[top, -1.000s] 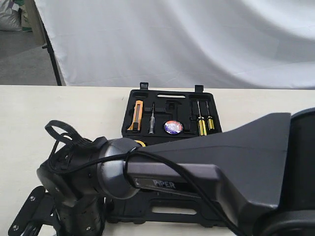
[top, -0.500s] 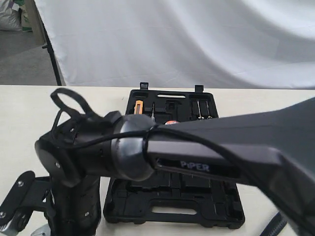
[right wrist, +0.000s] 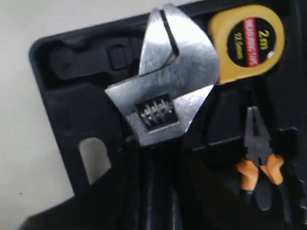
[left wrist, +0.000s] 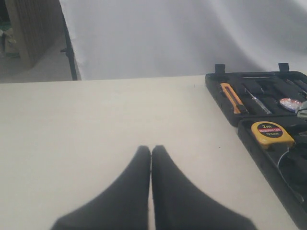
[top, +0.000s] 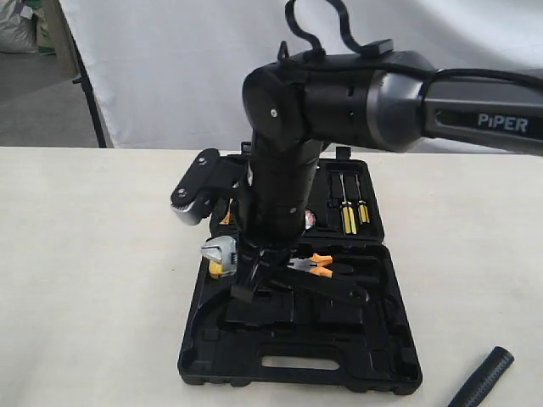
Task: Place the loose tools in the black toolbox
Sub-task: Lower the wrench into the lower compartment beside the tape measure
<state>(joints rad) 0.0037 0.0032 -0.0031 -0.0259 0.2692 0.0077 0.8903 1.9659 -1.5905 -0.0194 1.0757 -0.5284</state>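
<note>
The black toolbox [top: 212, 343] lies open on the table, both halves flat. My right gripper [top: 251, 273] points down over its near half, shut on the black handle of the silver adjustable wrench [right wrist: 163, 91]. The wrench head [top: 219, 251] hangs over the box's left side, beside the yellow tape measure [right wrist: 247, 40]. The blue-purple tape roll [left wrist: 290, 104] sits in the far half. Only the black handle of the hammer [top: 482, 378] shows, on the table at the front right. My left gripper [left wrist: 151, 149] is shut and empty above bare table, left of the box.
Orange-handled pliers [top: 316, 265] lie in the near half of the box. An orange utility knife [left wrist: 231, 97] and two yellow-handled screwdrivers [top: 348, 214] fill recesses in the far half. A white cloth backdrop [top: 170, 68] hangs behind the table.
The right arm has swung up from the front left of the table and now stands over the toolbox, carrying the wrench with it. The box's near half is now in view.
</note>
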